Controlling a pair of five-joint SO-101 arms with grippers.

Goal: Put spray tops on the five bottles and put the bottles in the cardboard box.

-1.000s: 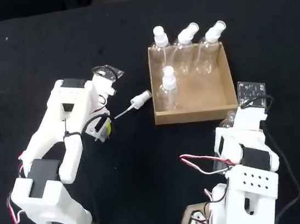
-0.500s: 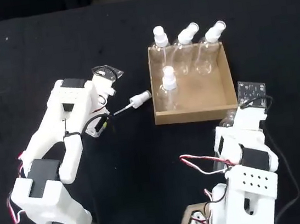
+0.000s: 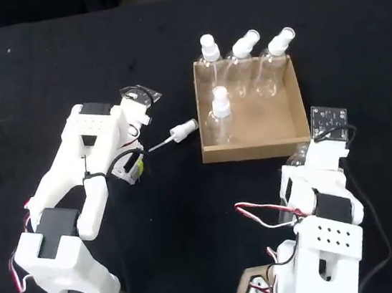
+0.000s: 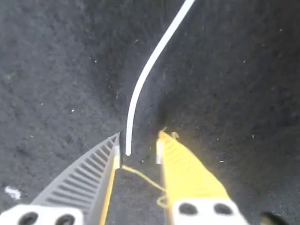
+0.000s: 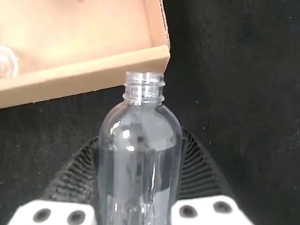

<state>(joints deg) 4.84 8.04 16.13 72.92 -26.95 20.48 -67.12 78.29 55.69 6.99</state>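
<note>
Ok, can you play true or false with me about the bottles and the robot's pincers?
1. Four bottles with spray tops are in the cardboard box. True.
2. The bottle in the right pincer has its top on. False: its neck is open.
3. A loose spray top lies on the table beside the box. True.
4. The left pincer is shut on the loose spray top. False: it is open, with the tip of the top's tube at its fingertips.
</note>
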